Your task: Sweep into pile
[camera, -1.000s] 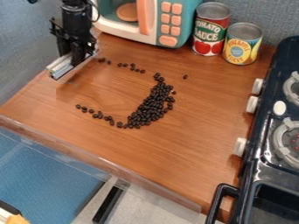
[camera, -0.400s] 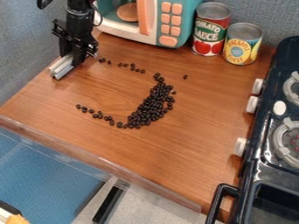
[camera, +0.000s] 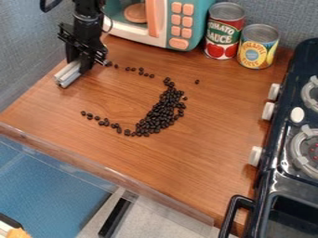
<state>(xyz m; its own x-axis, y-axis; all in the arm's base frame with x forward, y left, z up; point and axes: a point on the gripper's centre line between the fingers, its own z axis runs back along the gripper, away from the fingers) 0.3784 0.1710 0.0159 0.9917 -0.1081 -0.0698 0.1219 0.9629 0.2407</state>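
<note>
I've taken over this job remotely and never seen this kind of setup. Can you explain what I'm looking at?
All the pictures come from one fixed camera looking down at a slant. The black machine at upper left is a robot arm; its gripper holds a pale bar-shaped tool, presumably for sweeping, low over the wooden counter. On the counter, small dark beans form a curved band, thickest in the middle, with thin trails at both ends. Behind them stand a toy microwave and two cans; at right is a toy stove.
</note>
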